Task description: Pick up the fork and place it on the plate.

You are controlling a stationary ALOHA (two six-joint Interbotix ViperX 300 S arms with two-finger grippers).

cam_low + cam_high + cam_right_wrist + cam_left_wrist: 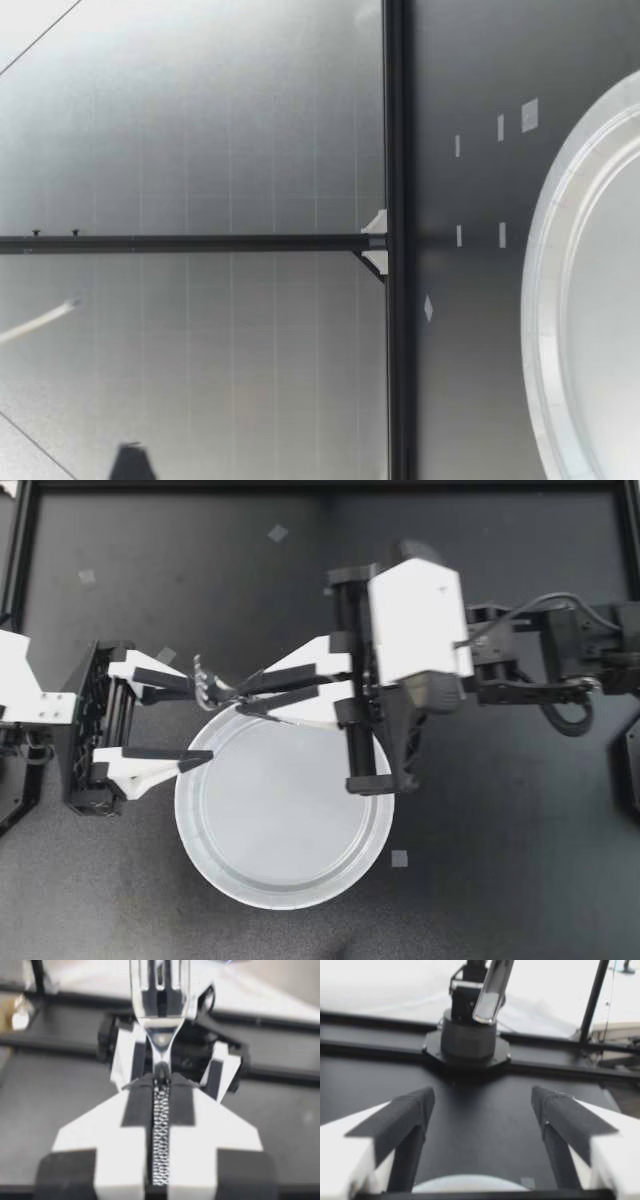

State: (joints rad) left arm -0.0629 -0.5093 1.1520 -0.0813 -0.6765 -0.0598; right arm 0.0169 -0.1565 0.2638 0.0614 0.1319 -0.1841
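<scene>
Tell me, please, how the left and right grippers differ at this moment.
The right gripper is shut on the fork; the left gripper is open, holding nothing. The right gripper's fingers sit close together; the left gripper's stand wide apart. Both have white fingers with black pads, near the plate.

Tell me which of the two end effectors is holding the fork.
The right end effector: it is shut on the fork, while the left end effector stands open and empty.
</scene>
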